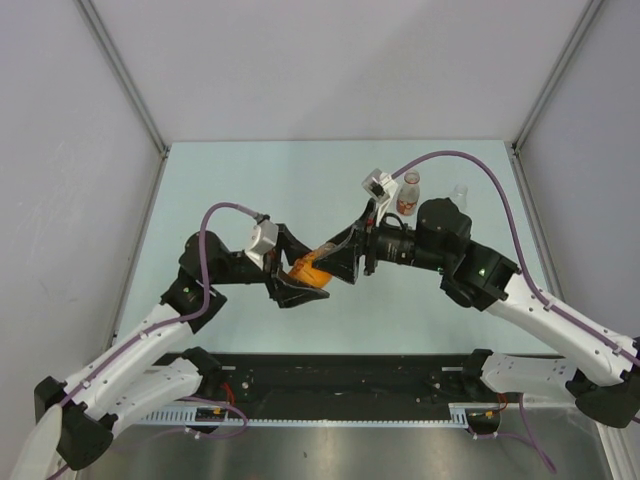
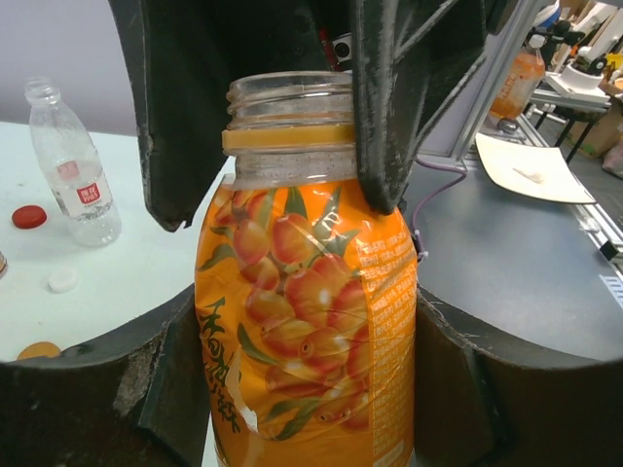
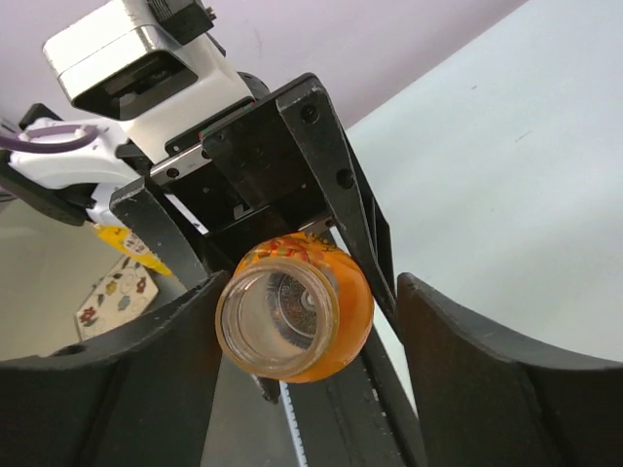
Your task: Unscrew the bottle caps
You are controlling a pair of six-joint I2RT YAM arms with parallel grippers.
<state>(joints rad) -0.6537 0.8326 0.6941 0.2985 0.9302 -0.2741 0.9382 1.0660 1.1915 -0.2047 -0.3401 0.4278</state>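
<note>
The pale green worktop carries everything. The left arm and the right arm reach in from the near corners and meet over its middle.

The left hand is clamped on the body of the orange-labelled bottle, which it holds tilted with the mouth toward the right hand. The left wrist view shows what the top view cannot: the neck is bare, with only an orange ring left under the threads. The right wrist view looks straight down the open mouth. There the right hand's fingers stand spread on either side of the neck, and the one on the right of the picture is clear of it.

From above, a bottle with a reddish label and a plain clear bottle stand upright near the far right of the worktop, just beyond the right wrist.

Only the left wrist view shows the caps. They lie loose on the worktop near a standing clear bottle: a red cap, a white cap and an orange cap at the picture's lower left.
</note>
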